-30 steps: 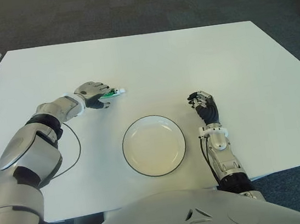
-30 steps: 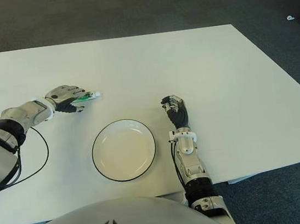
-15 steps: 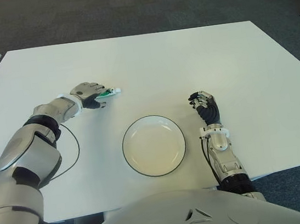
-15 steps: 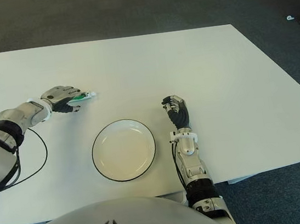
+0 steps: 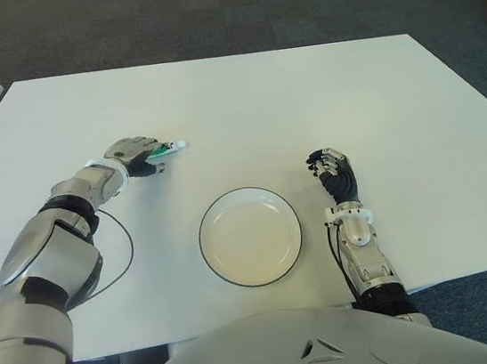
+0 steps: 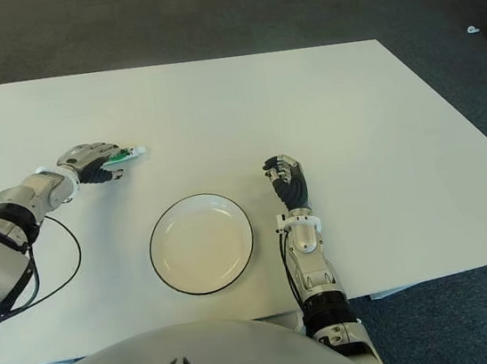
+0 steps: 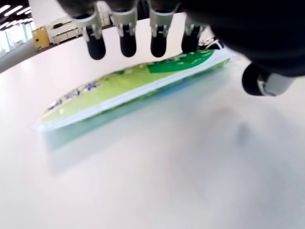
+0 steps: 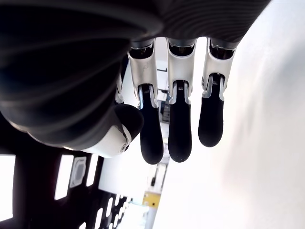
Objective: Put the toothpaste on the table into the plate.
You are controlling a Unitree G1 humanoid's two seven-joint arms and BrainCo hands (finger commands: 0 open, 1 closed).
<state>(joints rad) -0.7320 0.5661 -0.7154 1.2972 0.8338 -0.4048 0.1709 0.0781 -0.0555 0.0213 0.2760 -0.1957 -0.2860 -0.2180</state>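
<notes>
Bright, even overhead light; white bench [image 5: 242, 101] nearly blown out w/ only faint soft shadows. Head views were sharp. Left wrist view: toothpaste [image 7: 133, 88] was soft, slightly blurred close up. Right wrist view: right hand [image 8: 176, 119] was backlit, dark vs glare.

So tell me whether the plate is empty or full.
Empty. The plate shows only its bare white inside; the toothpaste is at the left hand, apart from it.

No lettering can be read anywhere in the scene. The flat green-and-white toothpaste tube [image 7: 138, 86], lying on the white counter [image 5: 305, 102] beneath the robot's left hand [image 5: 137, 154], carries dark print along its side, too blurred to make out as words or a brand.
</notes>
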